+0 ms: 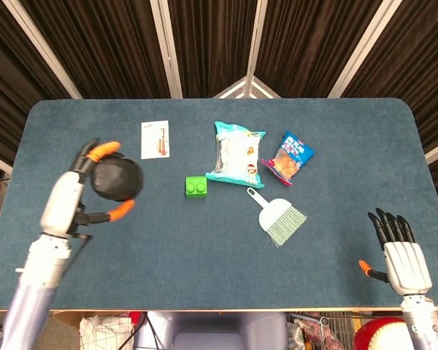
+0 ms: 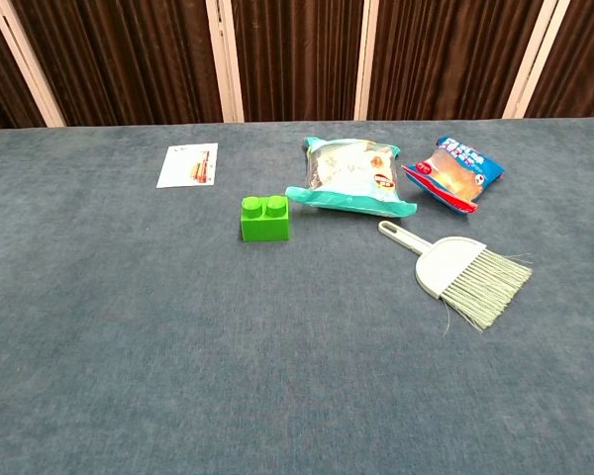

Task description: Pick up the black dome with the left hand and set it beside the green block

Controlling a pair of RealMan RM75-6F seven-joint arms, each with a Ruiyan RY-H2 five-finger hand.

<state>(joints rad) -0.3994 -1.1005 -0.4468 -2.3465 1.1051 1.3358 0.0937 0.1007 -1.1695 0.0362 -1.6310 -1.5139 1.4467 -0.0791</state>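
In the head view my left hand (image 1: 73, 195) holds the black dome (image 1: 117, 178) between its orange-tipped fingers, raised above the table's left part. The green block (image 1: 196, 187) lies to the right of the dome, a clear gap between them; the chest view shows the green block (image 2: 264, 219) on the cloth, with no hand or dome in frame. My right hand (image 1: 402, 259) is held still above the table's near right edge, fingers straight and apart, holding nothing.
A white card (image 1: 155, 139) lies behind the dome. A teal snack bag (image 1: 236, 153), a blue-and-red packet (image 1: 288, 157) and a pale green hand brush (image 1: 277, 216) lie right of the block. The table (image 1: 204, 255) is covered in blue cloth.
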